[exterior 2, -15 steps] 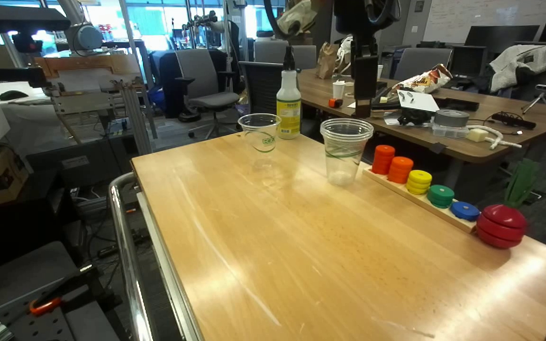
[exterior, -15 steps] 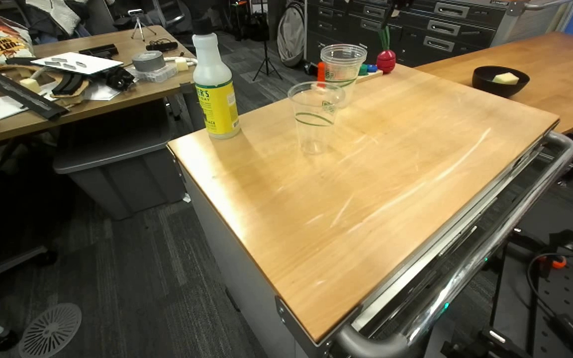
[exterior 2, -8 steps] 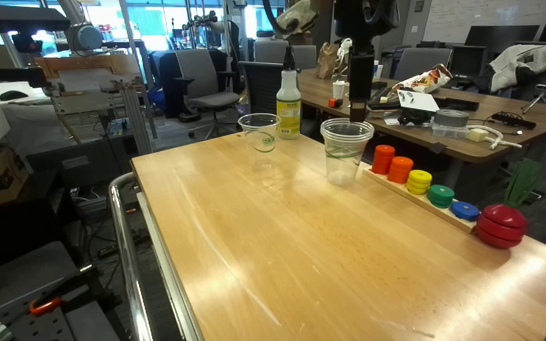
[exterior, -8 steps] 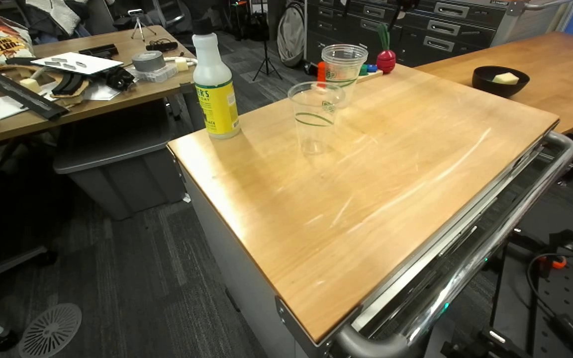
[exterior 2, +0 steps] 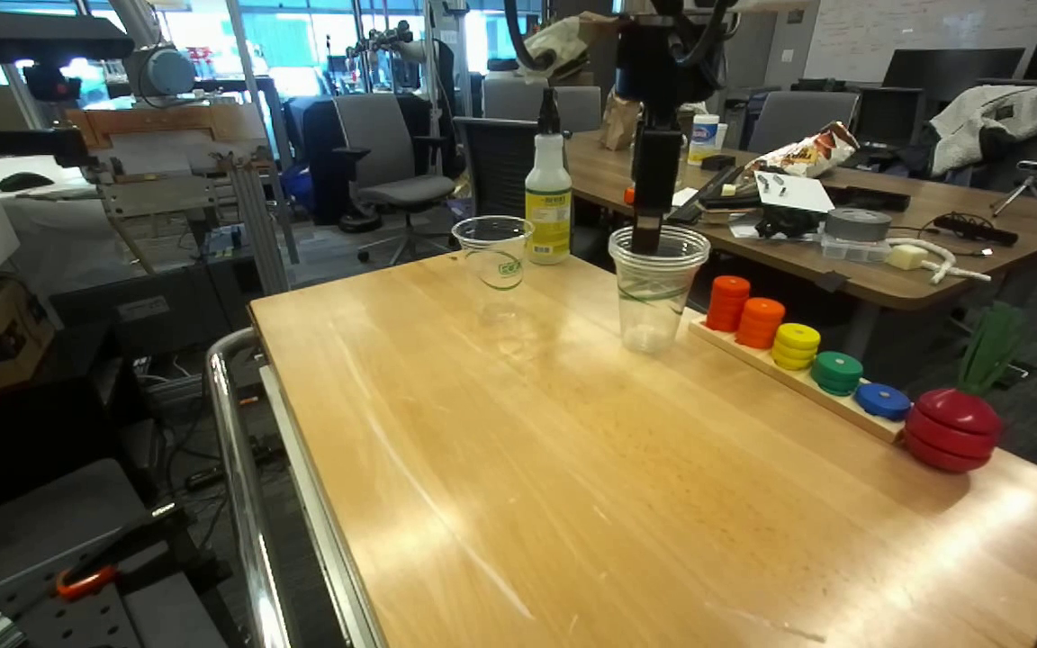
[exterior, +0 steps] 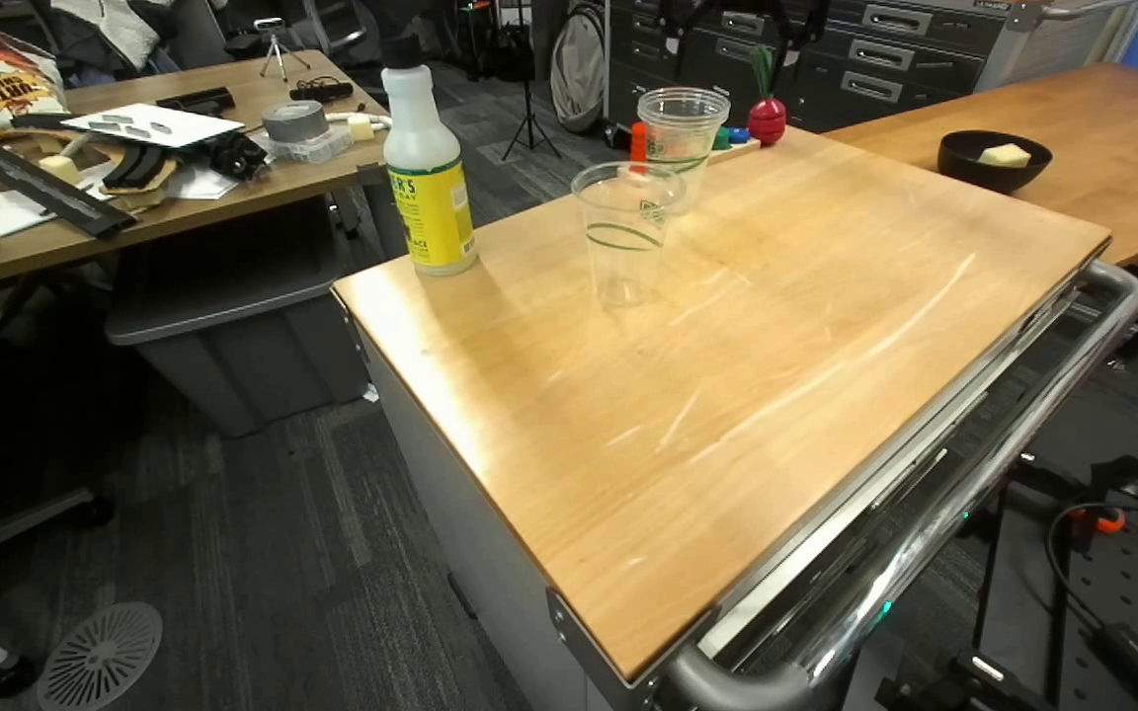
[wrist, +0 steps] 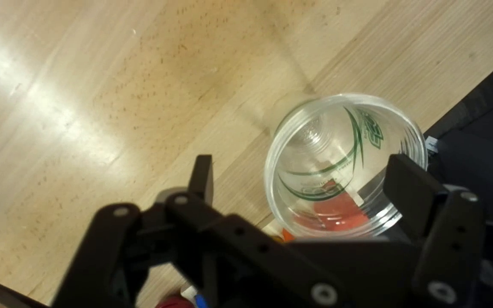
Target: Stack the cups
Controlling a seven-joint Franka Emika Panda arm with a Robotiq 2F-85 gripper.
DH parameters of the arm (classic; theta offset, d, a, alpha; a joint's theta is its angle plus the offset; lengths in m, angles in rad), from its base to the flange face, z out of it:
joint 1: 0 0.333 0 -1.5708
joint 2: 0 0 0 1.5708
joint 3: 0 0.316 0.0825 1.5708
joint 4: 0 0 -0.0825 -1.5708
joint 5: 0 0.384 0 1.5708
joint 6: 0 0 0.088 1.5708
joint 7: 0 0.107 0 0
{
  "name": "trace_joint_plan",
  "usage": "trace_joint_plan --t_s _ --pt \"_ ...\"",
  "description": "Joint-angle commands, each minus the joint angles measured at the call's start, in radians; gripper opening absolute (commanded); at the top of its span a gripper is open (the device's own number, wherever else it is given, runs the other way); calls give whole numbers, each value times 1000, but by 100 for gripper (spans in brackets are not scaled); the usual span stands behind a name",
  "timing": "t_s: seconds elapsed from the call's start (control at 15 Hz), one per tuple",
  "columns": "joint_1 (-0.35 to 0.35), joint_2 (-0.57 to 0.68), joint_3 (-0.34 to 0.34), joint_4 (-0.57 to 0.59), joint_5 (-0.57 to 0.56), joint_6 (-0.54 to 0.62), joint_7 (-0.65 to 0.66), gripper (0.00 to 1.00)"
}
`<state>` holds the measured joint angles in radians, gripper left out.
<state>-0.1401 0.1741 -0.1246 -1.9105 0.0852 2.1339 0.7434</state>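
Gripper (wrist: 300,173) empty, jaws spread, above the stack (exterior 2: 649,310). Loose cup (exterior 2: 493,263) upright, apart, to its left in both exterior views. Likely step: picking up the stack. Wrist view has it nearer the right jaw; you'd shift to centre, lower, close, then nest.

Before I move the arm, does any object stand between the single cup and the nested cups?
No, nothing visible stands between the single cup and the nested cups; the yellow-labelled bottle is off to one side.
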Motion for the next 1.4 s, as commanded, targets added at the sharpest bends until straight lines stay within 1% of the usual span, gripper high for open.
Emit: trace_joint_plan --t_s 0.0,0.13,0.2,0.27,0.33,0.47,0.53,0.6,0.67,0.73,0.8,0.93,1.07,1.13,1.2,1.27,1.33 --pt "26 48 -9 73 -17 -65 15 100" --pt "33 63 -12 83 -24 -82 19 94" --pt "34 69 -14 84 -26 -88 19 86" --pt "36 75 -16 86 -32 -94 22 80" --pt "36 79 -18 86 -35 -100 22 67" --pt "36 90 -24 90 -49 -107 30 68" --pt "36 94 -27 90 -56 -108 34 49" --pt "36 98 -30 91 -60 -108 41 43" --pt "35 101 -32 91 -64 -107 44 42" --pt "36 103 -34 92 -67 -106 47 36" --pt "36 107 -36 92 -68 -103 52 26" --pt "37 108 -36 92 -61 -97 59 10" --pt "39 107 -34 91 -56 -84 65 5" --pt "41 103 -33 96 -55 -78 69 5" --pt "43 100 -32 101 -54 -70 71 7" --pt "43 98 -29 107 -41 -71 71 4" --pt "43 93 -27 108 -31 -70 74 4"
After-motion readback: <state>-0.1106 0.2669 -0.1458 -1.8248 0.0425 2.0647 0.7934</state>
